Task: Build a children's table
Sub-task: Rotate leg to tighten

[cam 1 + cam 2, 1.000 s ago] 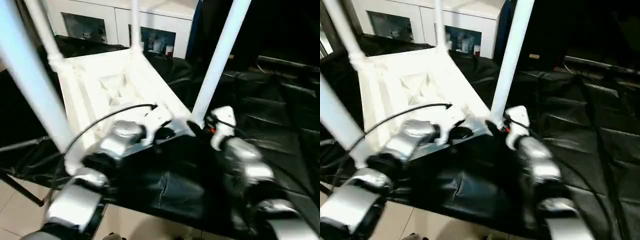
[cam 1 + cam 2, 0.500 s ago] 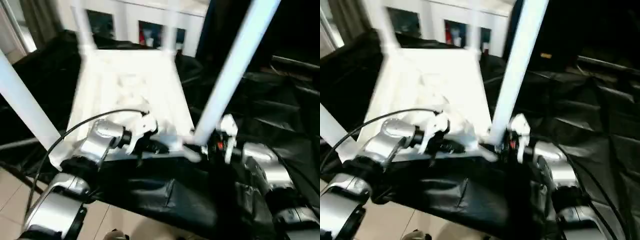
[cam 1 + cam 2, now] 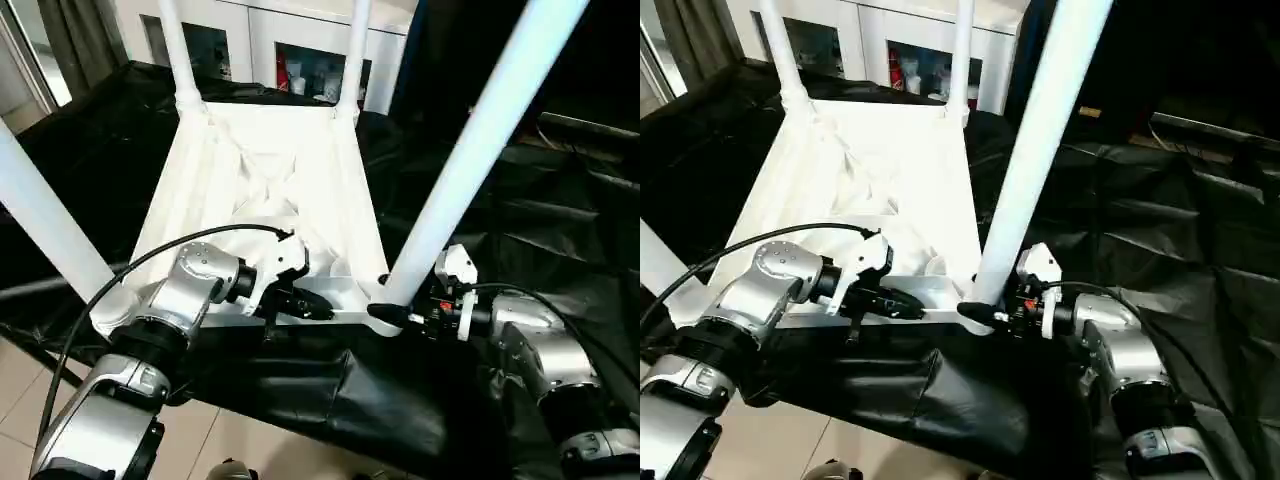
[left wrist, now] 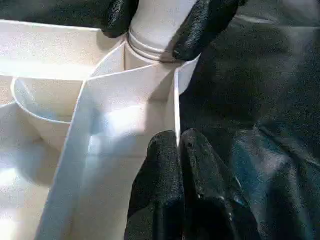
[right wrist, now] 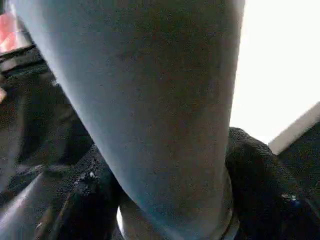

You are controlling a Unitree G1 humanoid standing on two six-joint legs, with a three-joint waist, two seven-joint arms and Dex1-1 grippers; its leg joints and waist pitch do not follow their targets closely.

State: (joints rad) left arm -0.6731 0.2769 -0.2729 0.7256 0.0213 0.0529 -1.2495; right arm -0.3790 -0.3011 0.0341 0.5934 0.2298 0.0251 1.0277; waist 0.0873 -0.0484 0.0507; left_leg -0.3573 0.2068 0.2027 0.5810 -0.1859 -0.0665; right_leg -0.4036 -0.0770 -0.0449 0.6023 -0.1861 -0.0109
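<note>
The children's table [image 3: 270, 190] lies inverted, legs upward. Right gripper [image 4: 165, 27] clamps the near-right leg [image 3: 470, 160] base; left gripper [image 4: 179, 150], pinched shut, grips the rim rib, per left wrist view.

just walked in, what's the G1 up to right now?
It is assembling the white children's table, which lies upside down on a black-covered surface with all four legs standing up in the corner sockets. The right gripper is closed around the base of the near right leg, right at its socket. The left gripper is shut, pinching the thin near edge wall of the tabletop beside that corner, apparently steadying it.
</note>
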